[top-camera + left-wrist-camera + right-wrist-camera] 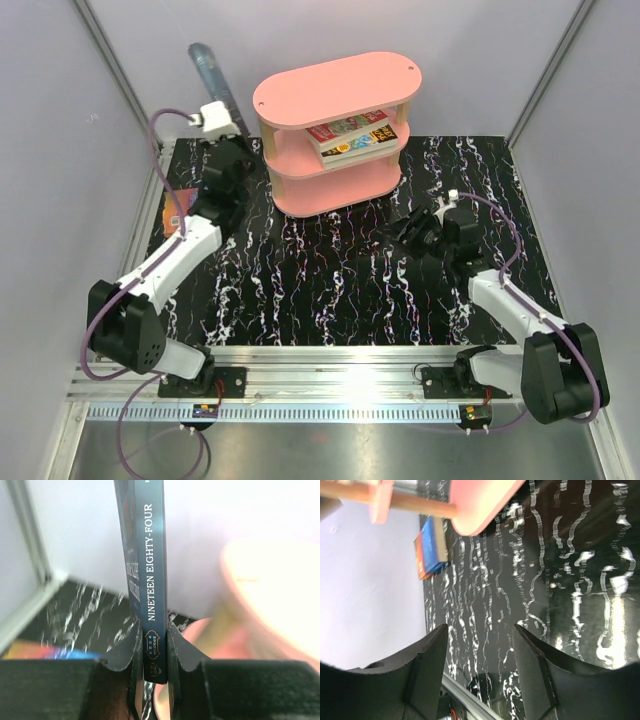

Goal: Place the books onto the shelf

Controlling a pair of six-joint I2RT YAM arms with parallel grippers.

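Observation:
The pink shelf (335,95) stands at the back of the mat, with a stack of books (352,138) lying on its middle tier. Left of it, my left gripper (240,140) is shut on the lower end of a dark blue book (215,85), which stands upright. The left wrist view shows its spine (152,580) reading "Nineteen Eighty-Four", pinched between the jaws of the left gripper (153,645), with the shelf (270,595) blurred to the right. My right gripper (405,232) hovers open and empty over the mat, in front of the shelf's right end. Another orange-and-blue book (172,222) lies at the mat's left edge.
The black marbled mat (340,290) covers the table between grey side walls. From the right wrist, the open right gripper (481,630) looks along the mat toward the orange-and-blue book (430,550) and the shelf's bottom board (480,500). A metal rail (340,365) runs along the near edge.

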